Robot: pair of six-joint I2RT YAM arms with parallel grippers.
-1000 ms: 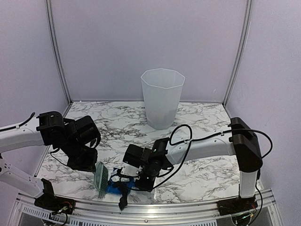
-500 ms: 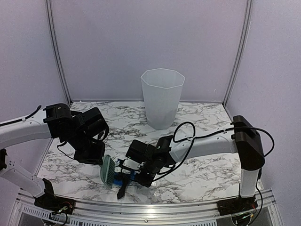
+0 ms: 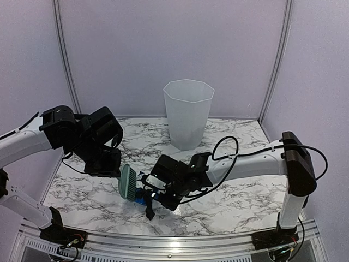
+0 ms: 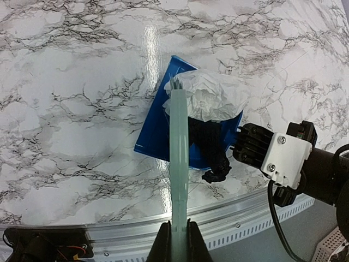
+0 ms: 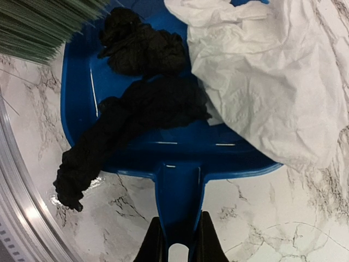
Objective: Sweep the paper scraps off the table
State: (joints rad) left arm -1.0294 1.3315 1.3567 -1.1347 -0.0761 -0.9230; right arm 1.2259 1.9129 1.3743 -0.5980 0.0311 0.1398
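Right wrist view: right gripper (image 5: 177, 243) is clenching the handle of the blue dustpan (image 5: 180, 164). Black paper scraps (image 5: 142, 103) are lying inside the pan. One strip is hanging over the rim toward 7 o'clock, above the table (image 5: 272, 218). White crumpled paper (image 5: 262, 71) is sitting at 2 o'clock, spilling past the pan's edge. Bristles of the brush (image 5: 38, 27) are showing at 10 o'clock.

Left wrist view: left gripper (image 4: 178, 243) is clamping the pale green brush handle, with the head reaching over the pan.

Top view: translucent bin (image 3: 188, 114) is standing at 1 o'clock from the right gripper and 2 o'clock from the left.
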